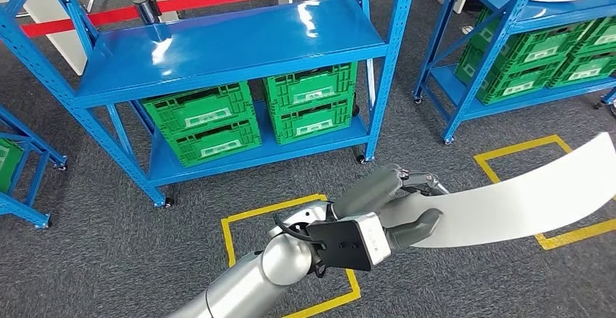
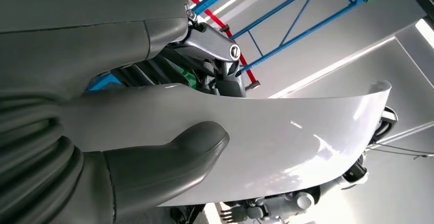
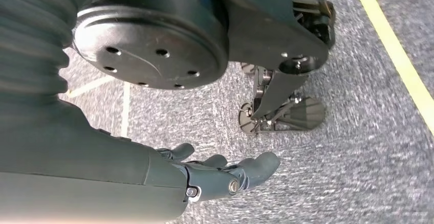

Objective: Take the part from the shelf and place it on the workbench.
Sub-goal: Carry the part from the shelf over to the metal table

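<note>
Two stacks of crates (image 1: 250,111) are set side by side on the lower shelf of the rack (image 1: 232,42). A second crate-loaded rack (image 1: 523,35) is positioned to its right.

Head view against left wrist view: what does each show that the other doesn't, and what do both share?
Head view alone: green crates under the blue shelf, yellow floor tape, and the silver arm. Left wrist view alone: the thumb pressed flat on the panel, seen close. Both: the left hand gripping the curved white panel at one end, blue shelf frames behind.
</note>
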You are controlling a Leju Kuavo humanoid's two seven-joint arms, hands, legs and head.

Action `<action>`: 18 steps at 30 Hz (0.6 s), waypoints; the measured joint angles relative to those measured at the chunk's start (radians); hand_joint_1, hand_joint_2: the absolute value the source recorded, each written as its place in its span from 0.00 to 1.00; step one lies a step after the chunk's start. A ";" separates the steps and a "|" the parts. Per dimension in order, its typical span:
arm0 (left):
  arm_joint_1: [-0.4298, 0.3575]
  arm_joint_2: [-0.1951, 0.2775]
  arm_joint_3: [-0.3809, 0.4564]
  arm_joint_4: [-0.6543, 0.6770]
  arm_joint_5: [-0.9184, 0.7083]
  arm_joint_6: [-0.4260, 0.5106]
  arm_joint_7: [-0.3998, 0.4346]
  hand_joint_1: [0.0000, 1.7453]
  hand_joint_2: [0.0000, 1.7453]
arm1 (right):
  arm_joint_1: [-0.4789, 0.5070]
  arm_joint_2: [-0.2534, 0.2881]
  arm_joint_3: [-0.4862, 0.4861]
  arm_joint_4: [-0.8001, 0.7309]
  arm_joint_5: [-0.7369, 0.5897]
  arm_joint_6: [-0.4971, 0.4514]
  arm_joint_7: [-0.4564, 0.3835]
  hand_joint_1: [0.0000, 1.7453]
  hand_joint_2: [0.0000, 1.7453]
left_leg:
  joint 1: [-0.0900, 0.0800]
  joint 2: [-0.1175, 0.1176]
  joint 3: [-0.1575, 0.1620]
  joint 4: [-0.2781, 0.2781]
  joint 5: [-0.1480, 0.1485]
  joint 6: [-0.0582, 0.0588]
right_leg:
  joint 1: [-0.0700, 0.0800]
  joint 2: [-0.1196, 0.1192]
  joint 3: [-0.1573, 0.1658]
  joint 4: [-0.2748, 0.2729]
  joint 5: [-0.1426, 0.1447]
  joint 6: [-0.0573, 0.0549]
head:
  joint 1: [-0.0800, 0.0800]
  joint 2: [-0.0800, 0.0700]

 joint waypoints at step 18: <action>-0.008 -0.001 -0.009 -0.005 0.000 -0.008 0.006 1.00 1.00 | 0.001 -0.043 -0.022 0.000 -0.018 0.001 -0.080 0.00 1.00 | -0.009 0.154 0.002 -0.012 -0.002 0.002 | 0.013 -0.109 0.010 -0.005 -0.008 0.007 | 0.009 0.000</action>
